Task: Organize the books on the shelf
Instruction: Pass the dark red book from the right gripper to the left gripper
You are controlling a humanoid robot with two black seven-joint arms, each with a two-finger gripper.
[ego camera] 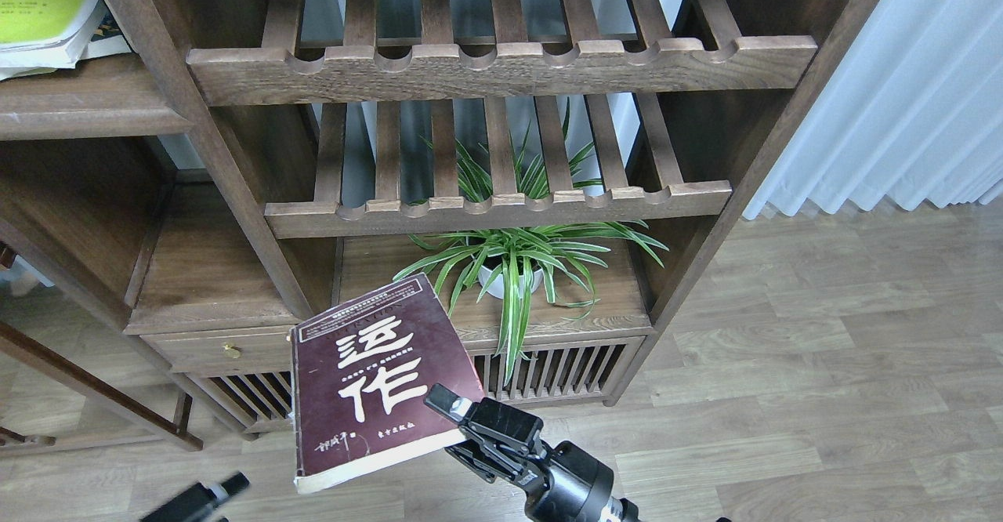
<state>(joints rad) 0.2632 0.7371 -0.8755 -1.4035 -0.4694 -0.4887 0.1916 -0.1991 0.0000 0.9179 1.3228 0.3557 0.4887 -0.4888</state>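
My right gripper (453, 418) is shut on the lower right corner of the thick maroon book (380, 381) with large white Chinese characters. It holds the book face up, low in front of the wooden unit. A yellow-green and white book (39, 5) lies on the solid dark-brown shelf (86, 106) at the top left, with another book's edge (110, 36) showing under it. The tip of my left gripper (223, 487) shows at the bottom left edge, too dark to tell its fingers apart. The small "300" book cannot be made out.
Two slatted racks with scalloped front rails (501, 67) (501, 208) fill the middle of the unit. A potted spider plant (513, 263) stands on the low board below them. A small drawer (227, 349) is at lower left. White curtains (901, 91) hang at right over wood flooring (823, 365).
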